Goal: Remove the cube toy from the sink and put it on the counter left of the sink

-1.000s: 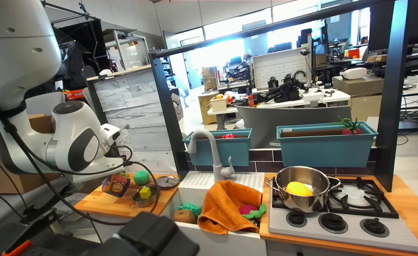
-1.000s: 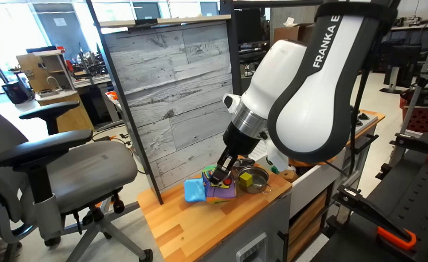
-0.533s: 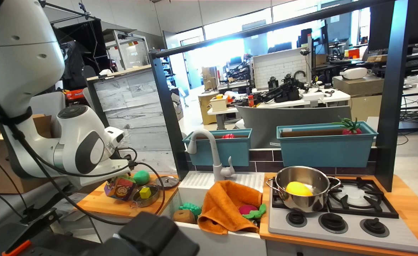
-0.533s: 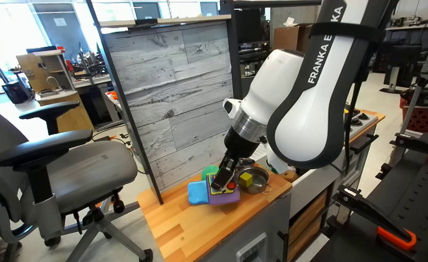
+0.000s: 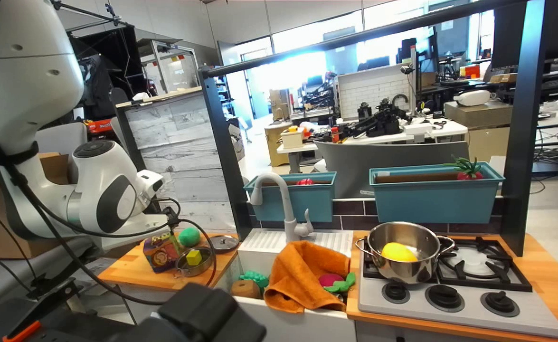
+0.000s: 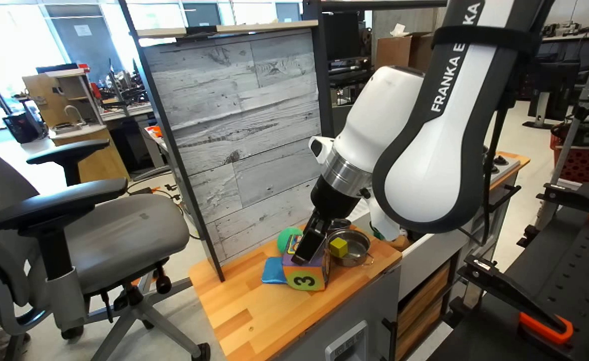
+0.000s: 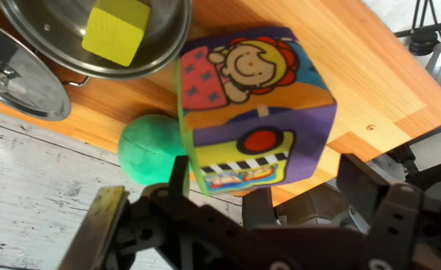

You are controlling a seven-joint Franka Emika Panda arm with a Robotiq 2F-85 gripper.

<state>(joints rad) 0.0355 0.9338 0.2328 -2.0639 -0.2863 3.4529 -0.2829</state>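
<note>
The cube toy (image 7: 258, 93), a soft block with cartoon pictures, rests on the wooden counter (image 6: 254, 311) left of the sink (image 5: 307, 327). In an exterior view the cube toy (image 6: 307, 273) shows its number 3 face and a blue flap (image 6: 273, 271); it also appears beside the pan (image 5: 162, 251). My gripper (image 7: 263, 156) stands open above the block, its fingers spread to either side. A gap separates the right finger (image 7: 361, 182) from the toy. The left finger (image 7: 179, 172) is close to the toy's green edge; contact there cannot be judged.
A small metal pan (image 7: 164, 56) holding a yellow block (image 7: 117, 32), a lid (image 7: 21, 82) and a green ball (image 7: 149, 150) crowd near the toy. Behind the counter rises a wood-patterned panel (image 6: 244, 125). An orange towel (image 5: 302, 275) drapes over the sink.
My gripper has opened and let go of the cube toy. The toy, tilted in the jaws earlier, has turned and now rests on the counter. The arm has shifted slightly.
</note>
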